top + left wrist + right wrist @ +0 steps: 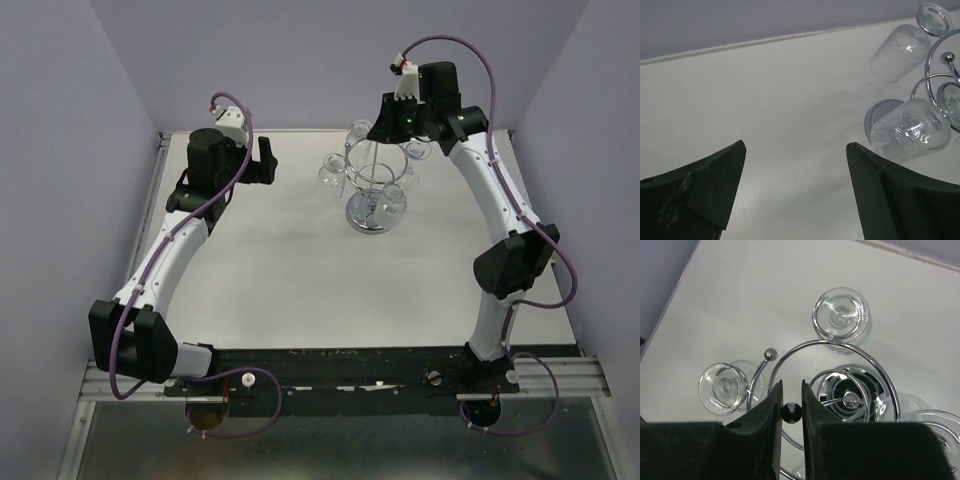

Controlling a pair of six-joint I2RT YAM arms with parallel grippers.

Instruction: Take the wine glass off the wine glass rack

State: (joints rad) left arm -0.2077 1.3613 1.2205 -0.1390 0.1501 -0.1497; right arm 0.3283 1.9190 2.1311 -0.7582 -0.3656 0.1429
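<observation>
The chrome wine glass rack (372, 180) stands at the back centre of the table, with several wine glasses hanging upside down from its hooks, such as one at the left (331, 173). My right gripper (402, 118) is above the rack. In the right wrist view my right gripper (791, 382) is shut on the ball-tipped central post (791, 412) of the rack (865, 360), between two glass feet (723, 387) (841, 316). My left gripper (266, 160) is open and empty, left of the rack. In the left wrist view my left gripper (796, 145) has its jaws wide apart, and two hanging glasses (910, 130) (900, 52) are at the right.
The white table (280, 270) ends at a back wall close behind the rack and at side walls left and right. The rack's round mirrored base (367, 212) rests on the table. Both arm bases sit on the black rail at the near edge.
</observation>
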